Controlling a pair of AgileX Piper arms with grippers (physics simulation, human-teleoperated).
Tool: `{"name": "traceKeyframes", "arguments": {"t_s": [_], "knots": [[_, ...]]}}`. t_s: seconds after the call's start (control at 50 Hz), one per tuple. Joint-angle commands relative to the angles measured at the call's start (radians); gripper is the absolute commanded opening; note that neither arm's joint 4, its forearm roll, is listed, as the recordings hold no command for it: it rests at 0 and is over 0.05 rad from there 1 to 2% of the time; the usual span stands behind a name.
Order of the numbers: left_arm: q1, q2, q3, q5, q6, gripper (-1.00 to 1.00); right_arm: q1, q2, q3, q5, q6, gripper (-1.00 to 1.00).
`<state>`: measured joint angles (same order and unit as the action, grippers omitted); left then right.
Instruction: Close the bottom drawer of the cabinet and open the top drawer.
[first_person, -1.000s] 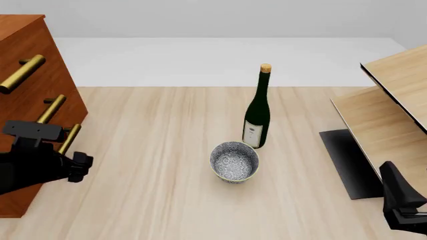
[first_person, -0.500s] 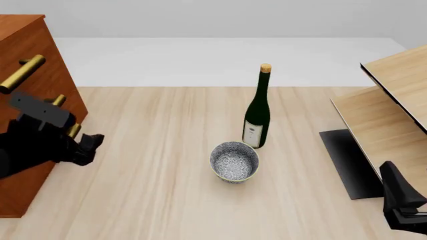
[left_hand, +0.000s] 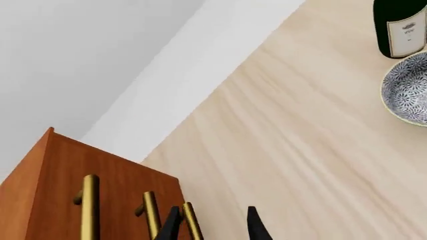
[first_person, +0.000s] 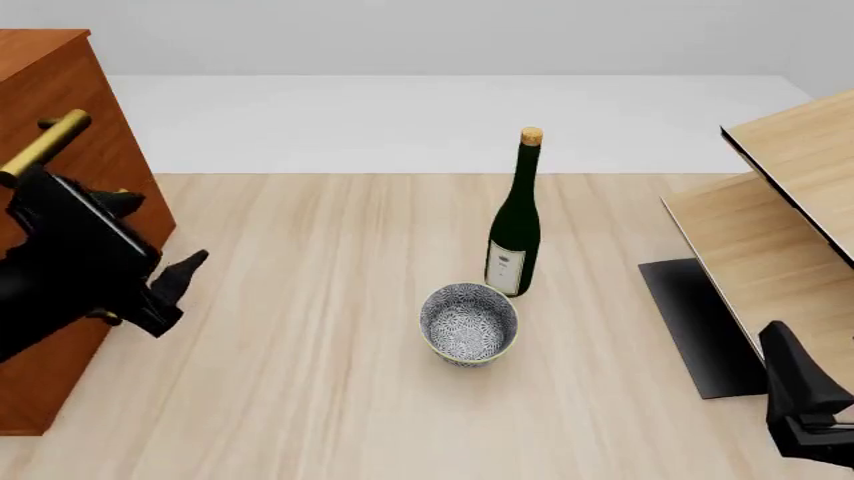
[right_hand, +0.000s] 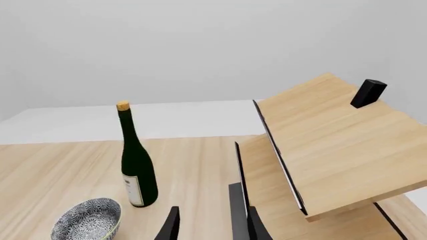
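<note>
The cabinet (first_person: 74, 90) stands at the table's left edge. Its top drawer's brass handle (first_person: 47, 145) shows; my left arm hides the middle and bottom handles. In the left wrist view the cabinet (left_hand: 113, 185) shows a flat front with three handles: the top drawer's (left_hand: 89, 210), the middle one's and the bottom drawer's (left_hand: 192, 222). No drawer visibly stands out. My left gripper (first_person: 184, 280) (left_hand: 212, 227) is open and empty, just in front of the bottom handle. My right gripper (first_person: 787, 375) (right_hand: 210, 227) is open and empty at the near right.
A dark green bottle (first_person: 514, 225) with a cork stands mid-table, and a patterned bowl (first_person: 470, 322) sits just in front of it. Pale wood panels (first_person: 787, 200) lean at the right over a black slab (first_person: 694, 320). A small black block (right_hand: 368, 92) sits on the upper panel.
My left arm has risen in front of the cabinet, now covering the two lower handles, and its gripper has moved up and a little right. The right arm has not moved.
</note>
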<state>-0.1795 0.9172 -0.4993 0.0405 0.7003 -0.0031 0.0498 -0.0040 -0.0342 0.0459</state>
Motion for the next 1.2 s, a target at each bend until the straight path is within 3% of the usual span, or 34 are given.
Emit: {"name": "traceKeyframes", "arguments": {"t_s": [0.02,0.08,0.24,0.32,0.36,0.4,0.44,0.5,0.54,0.7,0.82,0.94,1.2], "knots": [[0.010,-0.022,0.023,-0.053,0.162,1.00,0.001,0.001,0.000,0.000,0.002,1.00],[0.022,-0.040,0.054,-0.090,0.244,1.00,0.002,-0.001,0.000,0.002,0.001,1.00],[0.023,-0.011,-0.045,0.015,0.209,1.00,0.002,-0.001,0.000,0.002,0.001,1.00],[0.039,-0.021,-0.010,0.000,0.317,1.00,0.004,-0.006,0.000,0.007,0.000,1.00],[0.045,-0.028,-0.047,0.030,0.299,1.00,0.005,-0.010,0.000,0.011,0.001,1.00],[0.054,-0.036,-0.032,0.024,0.340,1.00,0.006,-0.012,-0.001,0.013,0.001,1.00],[0.057,-0.038,-0.061,0.048,0.330,1.00,0.007,-0.012,-0.001,0.013,0.001,1.00],[0.067,-0.051,-0.057,0.034,0.361,1.00,0.008,-0.012,-0.001,0.014,0.003,1.00],[0.078,-0.066,-0.020,0.003,0.432,1.00,0.008,-0.011,-0.001,0.013,0.003,1.00],[0.121,-0.094,-0.053,0.052,0.465,1.00,0.008,-0.011,-0.001,0.012,0.004,1.00],[0.153,-0.119,-0.030,0.033,0.527,1.00,0.009,-0.010,-0.001,0.012,0.006,1.00],[0.193,-0.147,0.012,-0.054,0.623,1.00,0.007,-0.003,-0.001,0.006,0.009,1.00],[0.247,-0.108,-0.012,-0.102,0.647,1.00,0.008,-0.001,-0.001,0.004,0.007,1.00]]}}
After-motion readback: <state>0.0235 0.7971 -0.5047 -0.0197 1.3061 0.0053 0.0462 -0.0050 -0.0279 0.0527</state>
